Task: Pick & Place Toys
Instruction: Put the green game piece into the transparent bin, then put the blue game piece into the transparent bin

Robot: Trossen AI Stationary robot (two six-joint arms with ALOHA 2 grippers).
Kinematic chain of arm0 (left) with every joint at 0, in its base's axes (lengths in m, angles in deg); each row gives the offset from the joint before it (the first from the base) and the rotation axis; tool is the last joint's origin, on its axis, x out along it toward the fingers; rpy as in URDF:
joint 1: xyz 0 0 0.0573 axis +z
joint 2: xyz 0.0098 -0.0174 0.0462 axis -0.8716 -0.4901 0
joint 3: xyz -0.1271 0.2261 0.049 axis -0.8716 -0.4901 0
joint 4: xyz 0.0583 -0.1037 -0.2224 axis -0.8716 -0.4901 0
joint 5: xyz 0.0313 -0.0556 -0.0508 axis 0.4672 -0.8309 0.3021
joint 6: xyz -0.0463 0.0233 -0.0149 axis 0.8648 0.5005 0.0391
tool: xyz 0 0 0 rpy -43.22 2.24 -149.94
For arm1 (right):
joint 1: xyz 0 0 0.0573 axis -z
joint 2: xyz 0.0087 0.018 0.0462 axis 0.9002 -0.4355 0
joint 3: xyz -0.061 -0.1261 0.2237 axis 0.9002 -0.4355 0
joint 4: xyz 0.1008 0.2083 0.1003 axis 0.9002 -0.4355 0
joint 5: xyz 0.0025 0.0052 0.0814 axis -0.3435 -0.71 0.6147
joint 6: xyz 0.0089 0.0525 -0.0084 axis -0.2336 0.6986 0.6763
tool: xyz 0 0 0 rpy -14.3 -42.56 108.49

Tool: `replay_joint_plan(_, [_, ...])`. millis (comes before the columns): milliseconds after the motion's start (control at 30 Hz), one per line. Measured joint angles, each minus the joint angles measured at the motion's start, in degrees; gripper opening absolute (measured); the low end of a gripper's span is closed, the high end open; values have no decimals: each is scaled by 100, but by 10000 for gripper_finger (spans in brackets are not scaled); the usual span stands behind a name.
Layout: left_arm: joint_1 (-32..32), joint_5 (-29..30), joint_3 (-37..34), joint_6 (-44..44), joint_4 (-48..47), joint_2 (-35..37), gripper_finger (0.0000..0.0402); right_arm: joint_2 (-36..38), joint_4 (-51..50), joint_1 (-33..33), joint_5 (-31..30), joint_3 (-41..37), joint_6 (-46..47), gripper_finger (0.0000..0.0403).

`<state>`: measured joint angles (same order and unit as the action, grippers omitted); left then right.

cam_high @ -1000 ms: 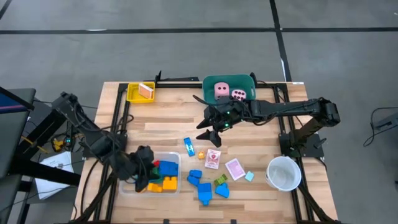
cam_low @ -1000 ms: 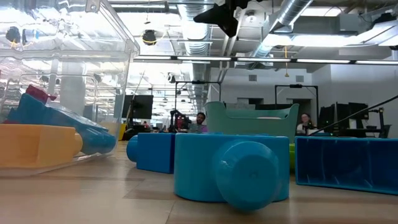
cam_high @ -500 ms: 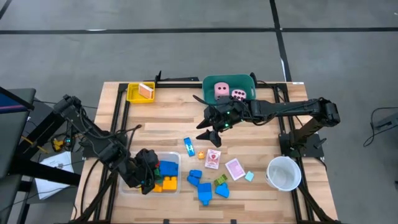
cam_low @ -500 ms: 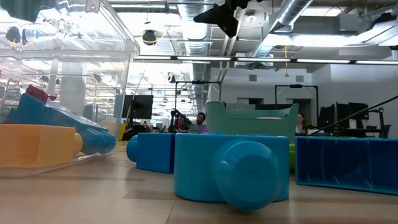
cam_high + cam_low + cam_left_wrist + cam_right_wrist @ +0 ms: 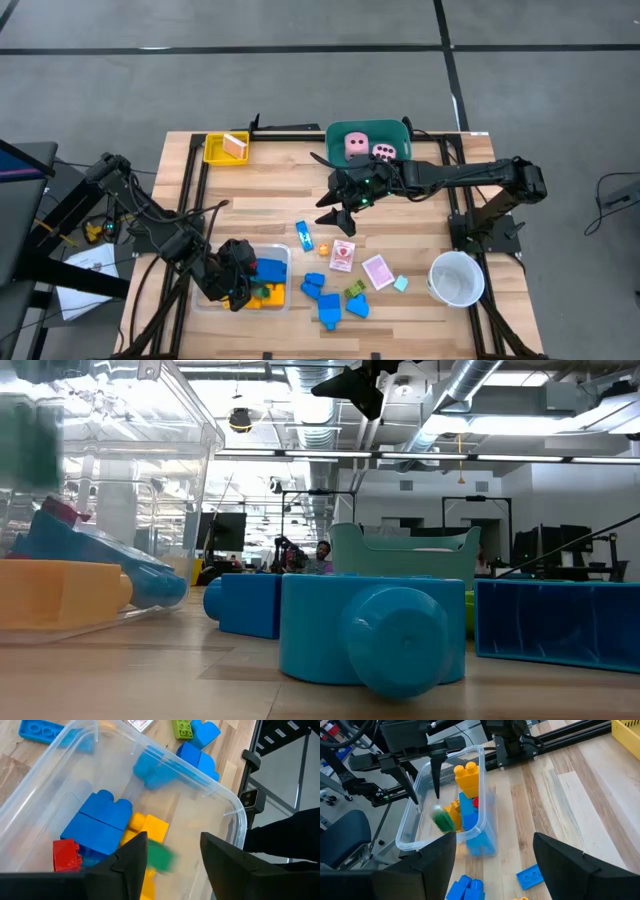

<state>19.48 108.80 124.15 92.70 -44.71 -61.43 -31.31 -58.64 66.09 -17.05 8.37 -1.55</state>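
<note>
**Green block falling into the clear tray**

Wooden slats form the table (image 5: 270,195), seen from above with a dark arm on each side. At the near left corner sits a clear tray (image 5: 235,815) holding blue, yellow and red blocks. The left gripper (image 5: 172,852) hovers just above this tray with its fingers spread apart; a blurred green block (image 5: 160,857) shows between and below them, free of the fingers, over the yellow blocks (image 5: 150,827). The right wrist view shows the same green block (image 5: 441,818) in mid-air inside the tray.

The right gripper (image 5: 338,214) hangs above the middle of the table, fingers spread, holding nothing. Loose blue blocks (image 5: 325,297) and pink-white cards (image 5: 377,270) lie on the table beside the tray. Two pink dice (image 5: 357,146) rest in a teal tub (image 5: 335,133) at the far edge. A yellow tray (image 5: 212,153) sits far left, and a white cup (image 5: 457,278) near right.
</note>
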Motion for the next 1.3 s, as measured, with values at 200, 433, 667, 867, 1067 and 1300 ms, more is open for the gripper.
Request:
replay_joint_plan(200, [0,8,0,250,25,0,181,0,-37,-5,-2,0,0,256])
replay_joint_plan(433, [-2,864,0,28,606,233,181,0,-192,-117,-44,-148,241,256])
replay_joint_plan(667, [0,2095,0,-976,1295,609,182,-55,-315,-532,-319,-425,258,256])
replay_joint_plan(867, [0,2831,0,-1967,1893,734,182,-305,-208,-943,-501,-668,211,256])
replay_joint_plan(1067, [187,2947,0,-2537,2289,734,182,-1028,138,-1319,-501,-667,332,256])
replay_joint_plan(1300, [306,2946,0,-2706,2349,734,182,-1774,695,-1722,-1238,-638,317,247])
